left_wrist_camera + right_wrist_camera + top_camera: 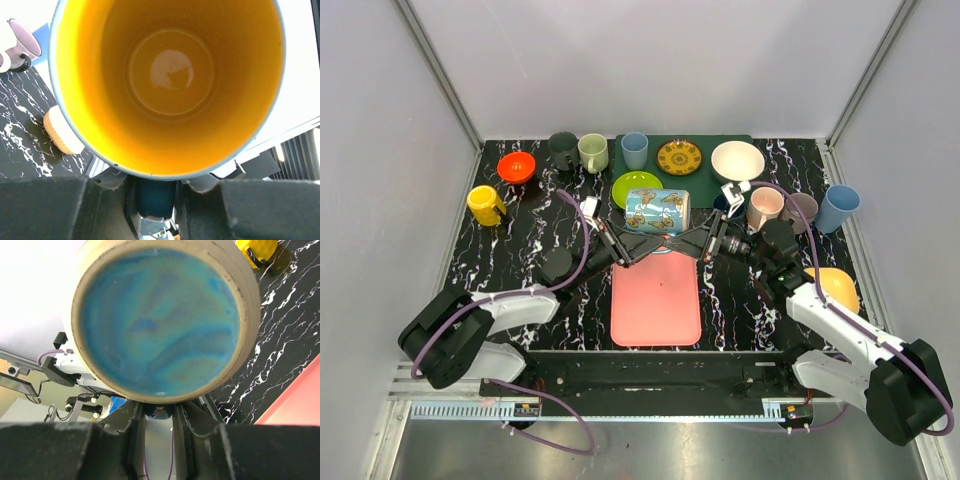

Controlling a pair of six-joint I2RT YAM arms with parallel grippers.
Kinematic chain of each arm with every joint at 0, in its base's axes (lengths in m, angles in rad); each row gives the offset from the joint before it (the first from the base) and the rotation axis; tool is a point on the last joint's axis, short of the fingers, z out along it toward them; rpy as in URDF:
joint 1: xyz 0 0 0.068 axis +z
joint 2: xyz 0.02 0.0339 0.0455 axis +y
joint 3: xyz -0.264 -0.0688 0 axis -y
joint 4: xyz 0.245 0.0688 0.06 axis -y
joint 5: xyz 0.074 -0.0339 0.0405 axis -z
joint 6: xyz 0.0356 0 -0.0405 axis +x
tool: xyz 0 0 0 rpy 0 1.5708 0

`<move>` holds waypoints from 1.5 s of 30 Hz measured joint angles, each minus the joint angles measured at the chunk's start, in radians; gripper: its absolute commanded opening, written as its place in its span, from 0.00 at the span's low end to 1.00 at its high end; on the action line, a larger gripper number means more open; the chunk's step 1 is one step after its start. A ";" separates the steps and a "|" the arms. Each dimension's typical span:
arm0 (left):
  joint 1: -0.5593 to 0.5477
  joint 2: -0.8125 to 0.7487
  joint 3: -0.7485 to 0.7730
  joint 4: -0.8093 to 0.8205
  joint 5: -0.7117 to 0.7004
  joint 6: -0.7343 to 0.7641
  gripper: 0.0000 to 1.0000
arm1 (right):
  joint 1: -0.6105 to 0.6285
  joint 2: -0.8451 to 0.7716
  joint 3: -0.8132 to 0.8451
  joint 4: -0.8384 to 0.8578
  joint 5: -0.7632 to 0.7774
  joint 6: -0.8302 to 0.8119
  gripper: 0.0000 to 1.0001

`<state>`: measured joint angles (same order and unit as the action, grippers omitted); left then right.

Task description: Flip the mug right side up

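Observation:
The mug (656, 210) is light blue with a yellow pattern and lies on its side in the air above the pink mat (655, 300). Its mouth faces left and its base faces right. My left gripper (620, 245) is shut on its dark blue handle; the left wrist view looks into the yellow inside (170, 75), with the handle (156, 197) between the fingers of that gripper (155, 182). My right gripper (705, 243) grips the same handle from the base side; the right wrist view shows the blue base (160, 320) above that gripper (160, 410).
Crockery rings the back of the table: a yellow mug (485, 205), an orange bowl (517, 166), a green plate (630, 185), a patterned plate (679, 157), a white bowl (737, 160), a pink mug (764, 207) and a blue mug (837, 207). A yellow-orange bowl (835, 285) sits by the right arm.

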<state>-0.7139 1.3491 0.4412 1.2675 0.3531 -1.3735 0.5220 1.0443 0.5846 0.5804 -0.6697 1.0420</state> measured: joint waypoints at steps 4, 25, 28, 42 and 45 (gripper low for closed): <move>0.001 -0.006 0.000 -0.001 0.005 0.001 0.00 | 0.000 -0.002 0.000 0.014 -0.013 0.003 0.00; 0.022 -0.428 0.320 -1.029 -0.238 0.647 0.00 | 0.032 -0.148 0.479 -0.941 0.307 -0.460 0.75; 0.079 -0.347 0.489 -1.297 -0.373 0.756 0.00 | 0.032 -0.157 0.477 -1.051 0.427 -0.502 0.74; 0.425 0.122 0.630 -1.711 -0.624 0.917 0.00 | 0.032 -0.165 0.361 -1.178 0.578 -0.595 0.73; 0.454 0.202 0.674 -1.692 -0.627 0.928 0.00 | 0.032 -0.165 0.333 -1.168 0.575 -0.597 0.73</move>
<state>-0.2596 1.5509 1.1149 -0.4244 -0.2741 -0.4458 0.5545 0.8791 0.9180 -0.5877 -0.0948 0.4454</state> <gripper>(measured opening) 0.263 0.732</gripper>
